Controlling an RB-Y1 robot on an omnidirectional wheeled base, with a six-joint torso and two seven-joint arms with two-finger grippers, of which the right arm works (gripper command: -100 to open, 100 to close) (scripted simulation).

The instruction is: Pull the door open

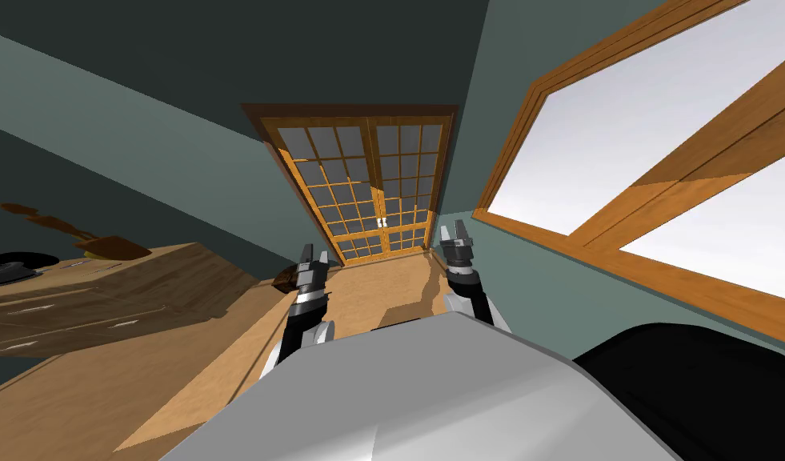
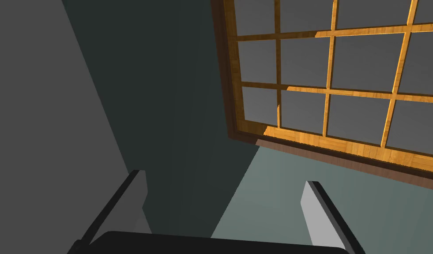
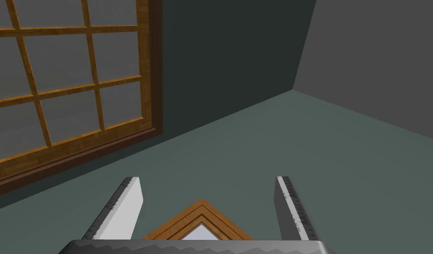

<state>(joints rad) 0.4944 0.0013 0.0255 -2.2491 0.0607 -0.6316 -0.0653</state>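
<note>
The paned double door (image 1: pixel 358 188) stands shut at the room's far end, well apart from you; judge it stiff, heavy, its glass fragile; take the small white handles (image 1: pixel 381 223) at its centre seam; your left gripper (image 1: pixel 314 254) and right gripper (image 1: pixel 454 230) gape wide, empty.

- Left gripper (image 1: pixel 312 254): dark box, two thin blade fingers.
- Left fingers (image 2: pixel 316 211): flat light grey faces, with a dark strip along the outer edge.
- Left box (image 2: pixel 211 244): plain black with a smooth rounded top.
- Left arm (image 1: pixel 301 320): dark behind the gripper, a bright silver wrist band, then a white shell.
- Right gripper (image 1: pixel 457 230): same build as the left.
- Right fingers (image 3: pixel 128 203): pale grey, with a mottled dark edge.
- Right box (image 3: pixel 197 247): speckled grey, top edge finely saw-toothed.
- Right arm (image 1: pixel 465 288): dark wrist with white shell panels on either side.
</note>
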